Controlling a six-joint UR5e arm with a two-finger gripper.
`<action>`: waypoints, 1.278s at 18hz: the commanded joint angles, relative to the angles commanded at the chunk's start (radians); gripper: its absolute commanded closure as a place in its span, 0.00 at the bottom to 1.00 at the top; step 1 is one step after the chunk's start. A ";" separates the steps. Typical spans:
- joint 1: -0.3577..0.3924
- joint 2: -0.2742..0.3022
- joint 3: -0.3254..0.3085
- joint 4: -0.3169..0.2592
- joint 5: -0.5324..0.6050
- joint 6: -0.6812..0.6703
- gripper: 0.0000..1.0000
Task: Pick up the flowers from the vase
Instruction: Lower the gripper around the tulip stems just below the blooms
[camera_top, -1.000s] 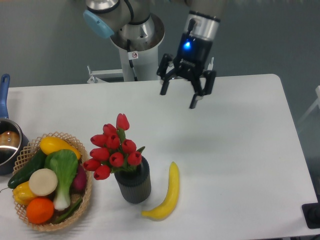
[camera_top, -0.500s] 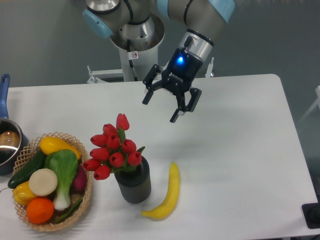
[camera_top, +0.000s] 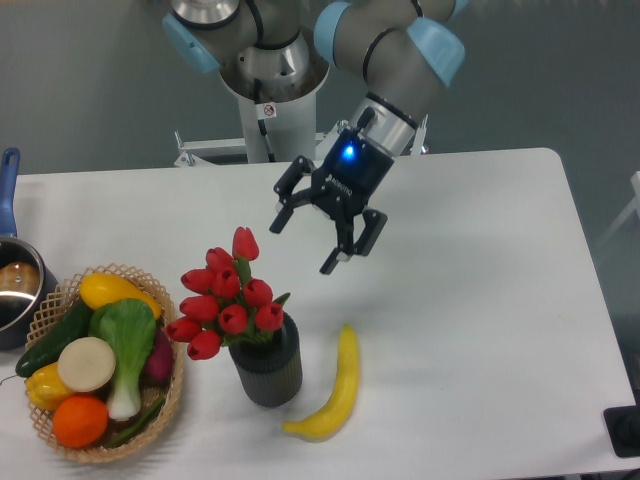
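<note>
Camera: my gripper, jaws spread and empty, hangs at 2 o'clock of the flowers, which stand in the vase beside the banana; they look light, soft, crushable, so I'd pinch gently low on the bunch, under the heads.

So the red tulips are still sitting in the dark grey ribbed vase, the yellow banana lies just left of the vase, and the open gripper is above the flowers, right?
Not quite. The camera view shows the yellow banana lying just right of the dark grey ribbed vase, not left; the woven basket of vegetables is on the left. The rest holds: the red tulips sit in the vase, and the open gripper hangs above them.
</note>
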 joint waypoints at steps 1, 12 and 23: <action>-0.008 -0.003 -0.003 0.000 0.001 0.000 0.00; -0.066 -0.083 0.045 0.008 -0.015 -0.014 0.00; -0.078 -0.120 0.067 0.008 -0.072 -0.040 0.00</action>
